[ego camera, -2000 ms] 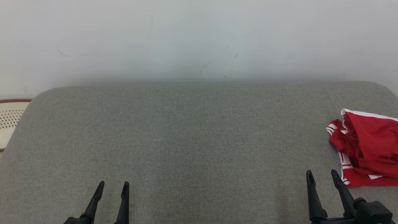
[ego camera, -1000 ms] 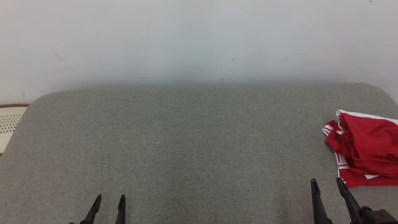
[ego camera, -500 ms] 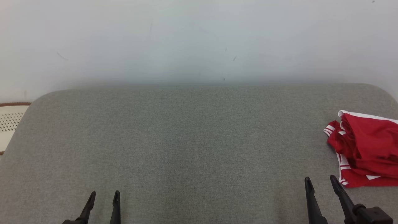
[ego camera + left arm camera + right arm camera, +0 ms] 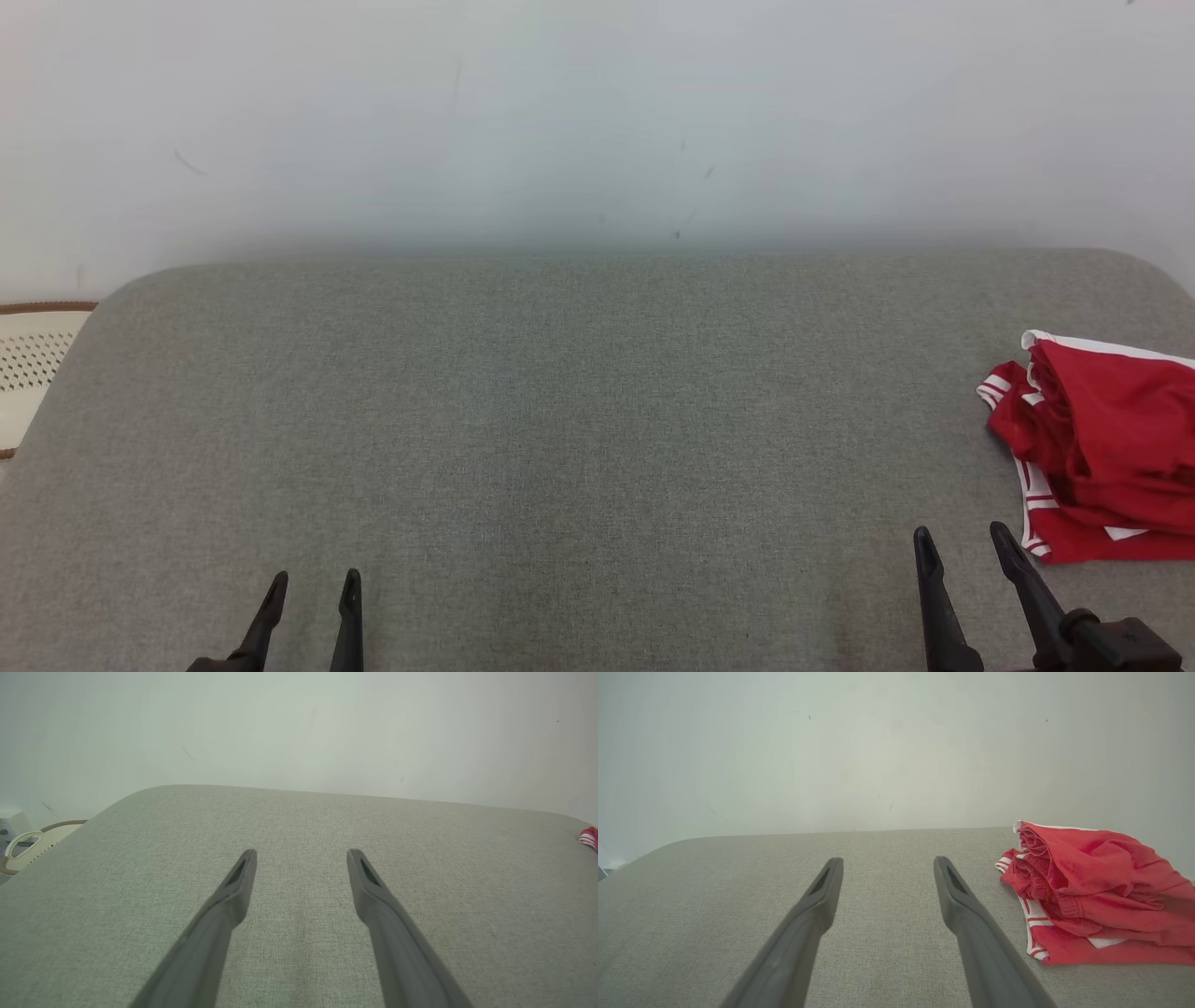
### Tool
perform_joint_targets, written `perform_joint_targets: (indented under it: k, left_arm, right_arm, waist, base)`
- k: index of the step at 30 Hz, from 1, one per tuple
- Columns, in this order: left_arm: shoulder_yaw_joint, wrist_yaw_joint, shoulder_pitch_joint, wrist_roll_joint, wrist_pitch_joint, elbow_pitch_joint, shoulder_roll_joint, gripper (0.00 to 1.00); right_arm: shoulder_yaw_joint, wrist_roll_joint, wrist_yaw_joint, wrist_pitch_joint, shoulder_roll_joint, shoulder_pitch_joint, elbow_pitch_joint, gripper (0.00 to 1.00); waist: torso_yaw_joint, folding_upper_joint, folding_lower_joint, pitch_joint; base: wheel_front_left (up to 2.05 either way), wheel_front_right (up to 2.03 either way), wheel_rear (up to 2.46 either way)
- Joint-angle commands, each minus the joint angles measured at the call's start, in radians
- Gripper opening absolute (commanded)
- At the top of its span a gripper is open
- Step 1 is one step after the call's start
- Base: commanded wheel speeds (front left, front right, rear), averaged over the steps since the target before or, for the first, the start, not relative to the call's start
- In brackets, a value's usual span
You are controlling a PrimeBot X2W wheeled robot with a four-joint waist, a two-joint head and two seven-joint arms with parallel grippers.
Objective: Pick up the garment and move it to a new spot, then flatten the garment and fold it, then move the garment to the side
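A grey fabric-covered desk (image 4: 560,420) with rounded corners stands against a plain pale wall (image 4: 597,121). A red garment with white trim and stripes (image 4: 1102,439) lies bunched in loose layers at the desk's far right, partly cut off by the edge of the head view.

The right hand (image 4: 962,534) has two long dark fingers, spread apart and empty. It hovers near the front edge, just beside the garment's near corner and not touching it. The left hand (image 4: 315,579), also spread and empty, sits well apart at the lower left. A cream perforated basket (image 4: 28,364) shows past the desk's left end.

Likely risks:
- The garment lies close to the desk's right side, so a sideways reach could nudge it over.
- Pinching only the top layer would let the rest trail and unravel.
- A low approach could snag the desk's fabric cover.
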Motion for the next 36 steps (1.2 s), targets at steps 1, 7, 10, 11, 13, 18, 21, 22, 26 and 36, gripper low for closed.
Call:
perform_joint_targets:
  k: [1, 7, 10, 11, 13, 18, 21, 22, 26, 36]
  left_arm:
    - [-0.001, 0.002, -0.005, -0.008, -0.005, 0.001, 0.004, 1.00]
    - [-0.007, -0.006, 0.007, -0.026, 0.002, 0.012, -0.007, 0.00]
    - [-0.015, -0.015, -0.007, -0.091, 0.002, 0.023, -0.012, 0.00]
    - [-0.019, -0.019, -0.012, -0.112, 0.001, 0.028, -0.014, 0.00]
    - [-0.027, -0.026, -0.025, -0.154, 0.000, 0.041, -0.017, 0.00]
    - [-0.046, -0.043, -0.055, -0.256, -0.001, 0.073, -0.025, 0.00]
    - [-0.053, -0.053, -0.072, -0.312, -0.001, 0.087, -0.030, 0.00]
    - [-0.055, -0.056, -0.076, -0.329, -0.001, 0.091, -0.031, 0.00]
    - [-0.064, -0.067, -0.093, -0.399, -0.002, 0.105, -0.037, 0.00]
    - [-0.087, -0.096, -0.136, -0.574, -0.003, 0.142, -0.052, 0.00]
  right_arm:
    - [0.001, 0.004, -0.001, -0.004, -0.005, -0.008, -0.002, 1.00]
    - [-0.003, 0.026, 0.000, -0.001, 0.002, 0.004, 0.019, 0.00]
    - [-0.025, 0.107, 0.000, 0.017, -0.008, -0.013, 0.046, 0.00]
    - [-0.031, 0.132, 0.000, 0.023, -0.013, -0.020, 0.058, 0.00]
    - [-0.044, 0.179, 0.000, 0.035, -0.023, -0.035, 0.081, 0.00]
    - [-0.074, 0.287, 0.000, 0.063, -0.040, -0.070, 0.135, 0.00]
    - [-0.094, 0.346, 0.000, 0.080, -0.048, -0.089, 0.163, 0.00]
    - [-0.100, 0.365, 0.000, 0.085, -0.050, -0.096, 0.173, 0.00]
    - [-0.127, 0.439, 0.000, 0.107, -0.059, -0.119, 0.208, 0.00]
    - [-0.201, 0.617, 0.000, 0.166, -0.077, -0.179, 0.297, 0.00]
  waist:
    - [0.000, 0.0000, 0.0000, 0.000]
    - [0.000, 0.0000, 0.0000, 0.001]
    - [-0.002, 0.0000, 0.0000, 0.003]
    - [-0.003, 0.0000, 0.0000, 0.003]
    - [-0.004, 0.0000, 0.0000, 0.004]
    - [-0.007, 0.0000, 0.0000, 0.005]
    - [-0.008, 0.0000, 0.0000, 0.006]
    - [-0.009, 0.0000, 0.0000, 0.007]
    - [-0.011, 0.0000, 0.0000, 0.008]
    - [-0.018, 0.0000, 0.0000, 0.012]
  base:
    - [0.00, 0.00, 0.00]
    - [0.00, 0.00, 0.00]
    - [0.00, 0.00, 0.00]
    - [0.00, 0.00, 0.00]
    - [0.00, 0.00, 0.00]
    - [0.00, 0.00, 0.00]
    - [0.00, 0.00, 0.00]
    - [0.00, 0.00, 0.00]
    - [0.00, 0.00, 0.00]
    - [0.00, 0.00, 0.00]
